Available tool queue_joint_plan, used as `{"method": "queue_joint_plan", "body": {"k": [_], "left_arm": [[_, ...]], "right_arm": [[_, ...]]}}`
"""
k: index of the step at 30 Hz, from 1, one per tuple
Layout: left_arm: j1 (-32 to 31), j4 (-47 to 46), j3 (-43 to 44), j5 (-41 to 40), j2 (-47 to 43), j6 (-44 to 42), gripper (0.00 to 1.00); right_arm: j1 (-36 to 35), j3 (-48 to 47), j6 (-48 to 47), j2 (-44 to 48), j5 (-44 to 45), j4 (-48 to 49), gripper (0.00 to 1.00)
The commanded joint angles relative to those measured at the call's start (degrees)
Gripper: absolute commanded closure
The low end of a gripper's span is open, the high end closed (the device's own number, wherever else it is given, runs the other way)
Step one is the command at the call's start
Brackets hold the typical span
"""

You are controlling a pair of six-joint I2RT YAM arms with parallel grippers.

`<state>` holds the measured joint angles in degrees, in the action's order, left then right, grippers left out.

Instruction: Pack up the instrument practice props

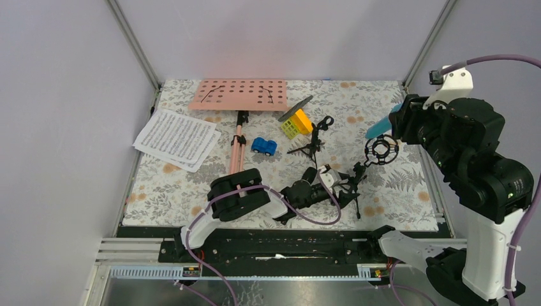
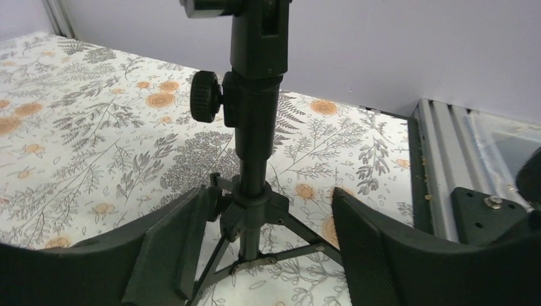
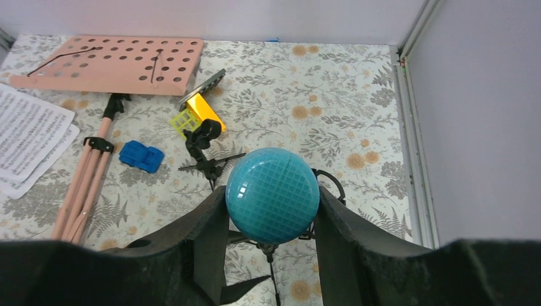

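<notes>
— What does the tabletop [image 1: 395,191] look like?
— A print of grey ferns and orange flowers.
— And what lies on it?
— A pink music stand [image 1: 239,94] flat at the back, legs pointing toward the near edge. Sheet music [image 1: 177,138] lies at the left edge. Near the middle are a blue toy car [image 1: 263,146], a yellow-green block [image 1: 295,123] and a small black tripod [image 1: 312,145], standing upright.

**Stray toys on a flowered desk**

A small blue toy car [image 1: 264,146] sits near the middle of the desk [image 1: 402,191]. Just beyond it, to the right, lies a yellow toy block [image 1: 301,121] with a pale green lattice face. A grey slab [image 1: 295,107] leans tilted at its far end. A cloth printed with grey ferns and orange blooms covers the desk. Metal rails [image 1: 127,245] edge it, and plain lilac walls [image 1: 287,38] stand behind.
</notes>
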<state>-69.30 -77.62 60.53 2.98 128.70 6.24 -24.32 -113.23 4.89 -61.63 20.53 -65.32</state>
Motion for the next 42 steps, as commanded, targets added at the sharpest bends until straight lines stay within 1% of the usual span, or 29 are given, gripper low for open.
{"method": "queue_joint_plan", "body": {"k": [1,4,7,11,14,16,18,21,24,27,29,32,37,38,42], "left_arm": [[-0.31,-5.49,-4.21,1.43,-6.98,0.81,0.18],[-0.44,-6.17,-8.68,1.55,-10.89,0.21,0.09],[-0.7,-6.37,-14.57,0.8,-15.99,-0.19,0.04],[-2.22,-6.15,-23.65,-1.53,-24.86,-0.89,0.04],[-4.19,-4.58,-30.64,-4.42,-32.92,-2.15,0.04],[-5.31,-4.28,-34.82,-4.92,-37.26,-2.64,0.05],[-6.58,-2.33,-38.63,-6.37,-42.2,-3.21,0.05],[-8.72,3.61,-41.98,-10.13,-50.13,-4.45,0.05],[-9.89,9.32,-43.24,-13.52,-57.73,-5.76,0.05],[-9.98,11.17,-43.88,-17.44,-62.27,-6.77,0.03],[-9.98,11.45,-43.69,-18.97,-63.26,-7.91,0.02],[-9.98,12.38,-42.17,-19.3,-62.39,-7.86,0.02],[-9.98,11.1,-39.28,-17.13,-57.69,-5.12,0.07],[-9.98,10.57,-38.81,-16.98,-56.82,-4.45,0.08],[-9.99,9.78,-36.87,-16.09,-54.3,-3.6,0.22]], "right_arm": [[-0.02,0.55,0.01,0.77,-5.47,3.55,0.89],[0.02,2.12,0.05,0.97,-9.2,4.71,0.89],[-0.02,2.68,-0.44,0.98,-12.95,4.54,0.89],[-0.03,3.9,-0.17,1.37,-17.5,4.1,0.89],[0.02,4.98,-0.7,0.51,-25.24,1.75,0.89],[-0.02,5.96,-1.68,-0.22,-31.04,0.1,0.9],[0.04,8.53,-1.84,0.05,-34.86,0.16,0.91],[-0.02,12.2,-1.92,0.08,-40.41,0.54,0.9],[-0.03,16.89,-2.11,-0.16,-47.24,1.54,0.9],[-0.03,22.87,-0.78,0.92,-50.29,5.73,0.9],[-0.02,26.36,0.96,1.82,-52.57,10.06,0.9],[-0.1,31.21,4.58,3.04,-57.05,15.86,0.9],[-0.19,35.42,6.8,4.5,-61.27,20.99,0.9],[-0.18,36.15,6.69,4.43,-62.54,21.3,0.9],[-0.14,38.54,5.56,4.62,-63.9,21.39,0.89]]}}
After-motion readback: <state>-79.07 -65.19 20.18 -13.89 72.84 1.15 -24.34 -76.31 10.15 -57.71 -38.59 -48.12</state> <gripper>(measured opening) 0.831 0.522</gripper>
